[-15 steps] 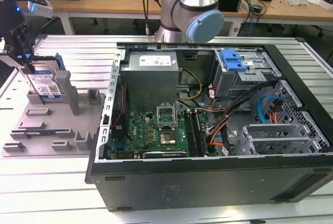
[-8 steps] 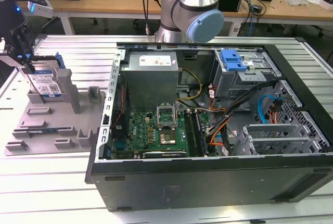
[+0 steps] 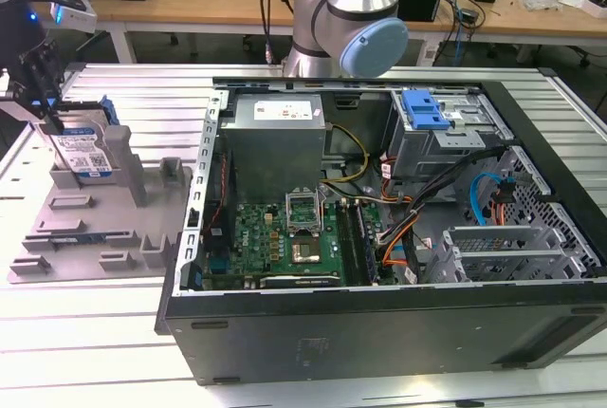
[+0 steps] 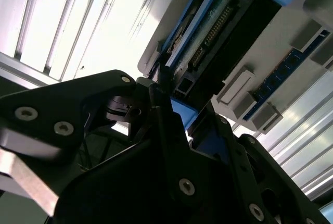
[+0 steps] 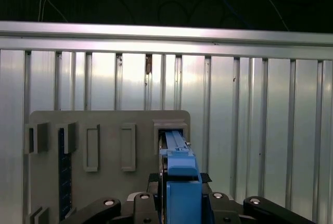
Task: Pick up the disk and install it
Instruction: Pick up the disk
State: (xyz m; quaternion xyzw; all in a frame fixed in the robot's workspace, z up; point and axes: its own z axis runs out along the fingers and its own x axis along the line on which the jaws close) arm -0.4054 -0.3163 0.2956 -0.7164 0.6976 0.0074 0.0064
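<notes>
While your gripper (image 3: 49,116) was closed on the disk (image 3: 87,154), upright at the grey holder's (image 3: 104,237) corner, a tilted pull might have jammed it there.

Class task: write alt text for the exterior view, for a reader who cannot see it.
The black hand sits at the upper edge of the disk, which stands upright in a grey holder tray at the exterior view's left. An open computer case lies beside it on a slatted metal table.
</notes>
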